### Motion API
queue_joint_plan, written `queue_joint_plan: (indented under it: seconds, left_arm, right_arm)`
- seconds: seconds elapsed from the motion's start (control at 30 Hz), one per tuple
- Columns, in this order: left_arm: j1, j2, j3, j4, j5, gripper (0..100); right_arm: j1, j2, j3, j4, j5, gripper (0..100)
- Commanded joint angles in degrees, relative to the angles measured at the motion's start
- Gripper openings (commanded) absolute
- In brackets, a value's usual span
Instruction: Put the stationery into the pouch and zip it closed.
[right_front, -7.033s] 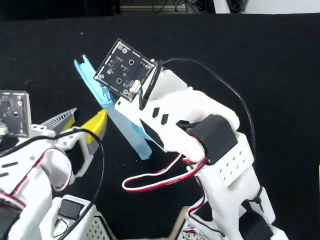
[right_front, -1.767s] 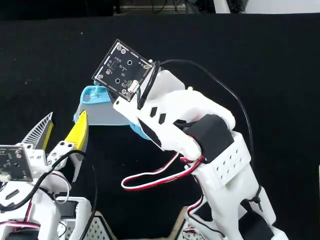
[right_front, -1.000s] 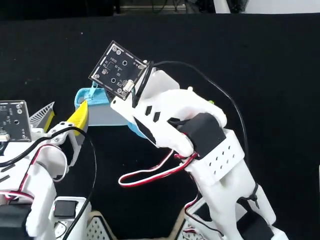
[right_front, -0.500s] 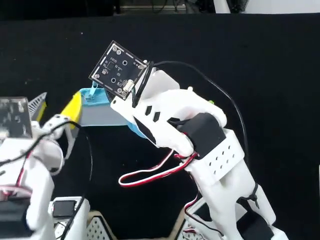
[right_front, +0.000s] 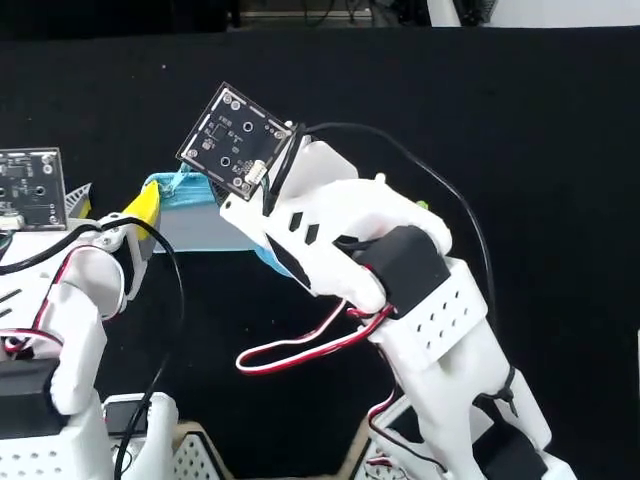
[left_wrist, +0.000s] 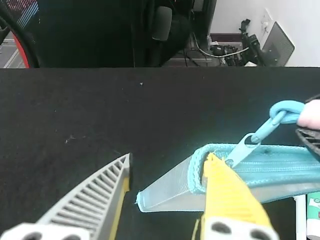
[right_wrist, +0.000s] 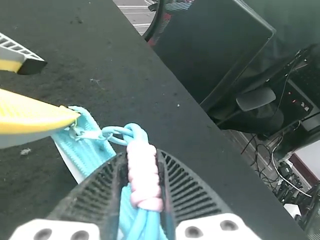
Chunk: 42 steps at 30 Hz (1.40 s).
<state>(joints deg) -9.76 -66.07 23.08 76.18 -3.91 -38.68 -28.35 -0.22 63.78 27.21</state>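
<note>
The pouch (right_front: 200, 225) has clear sides and a light blue zipper band (left_wrist: 265, 167), and is held up above the black table. My right gripper (right_wrist: 141, 157) is shut on the pink and blue cord (right_wrist: 142, 172) tied to the zipper pull (left_wrist: 245, 147). In the high view its camera board (right_front: 230, 140) covers the fingers. My left gripper (left_wrist: 169, 161) is open at the pouch's end. Its yellow finger (left_wrist: 225, 200) rests against the zipper band's end, and its grey ribbed finger (left_wrist: 95, 200) stands off to the side over bare table. The yellow finger (right_front: 145, 205) also touches the pouch's end in the high view.
The table is covered by a black cloth (right_front: 520, 130). A white and green item (left_wrist: 312, 210) shows beside the pouch. A red and white cable (right_front: 300, 355) loops below the right arm (right_front: 380, 270). Beyond the table's far edge are chairs and cables (left_wrist: 220, 47).
The pouch went from steeply tilted to hanging level, still held by the right gripper. The left arm moved forward, bringing its yellow finger against the pouch's end.
</note>
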Motion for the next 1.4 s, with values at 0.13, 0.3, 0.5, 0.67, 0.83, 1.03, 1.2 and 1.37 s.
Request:
queue_joint_plan:
  seconds: [0.13,0.3,0.5,0.67,0.83,1.03,1.2,1.37]
  left_arm:
    - [3.56,0.53,-3.38,5.01,-0.26,5]
    - [3.82,0.53,-3.21,5.01,-0.09,3]
    - [3.56,0.53,-2.07,5.01,-0.09,3]
    - [3.82,0.53,0.48,4.92,-0.09,3]
    - [3.38,0.53,1.63,3.34,-0.35,3]
    - [3.74,0.53,1.89,3.34,-0.18,3]
    - [3.91,0.53,1.89,3.34,-0.18,3]
    - [3.91,1.14,1.89,3.34,-0.53,3]
  right_arm:
    - [0.00,-1.89,-0.40,-0.09,0.44,1.1]
    - [0.09,-2.42,-0.57,6.33,0.44,1.1]
    - [0.09,-10.77,3.65,12.92,0.35,1.1]
    - [0.18,-21.49,13.93,10.29,0.44,1.1]
    - [7.21,-32.40,24.22,4.22,0.44,1.1]
    - [20.40,-42.59,34.59,1.58,0.09,1.1]
    - [22.51,-43.47,38.90,1.58,-0.09,1.1]
    - [22.51,-44.00,38.99,1.58,-4.13,1.1]
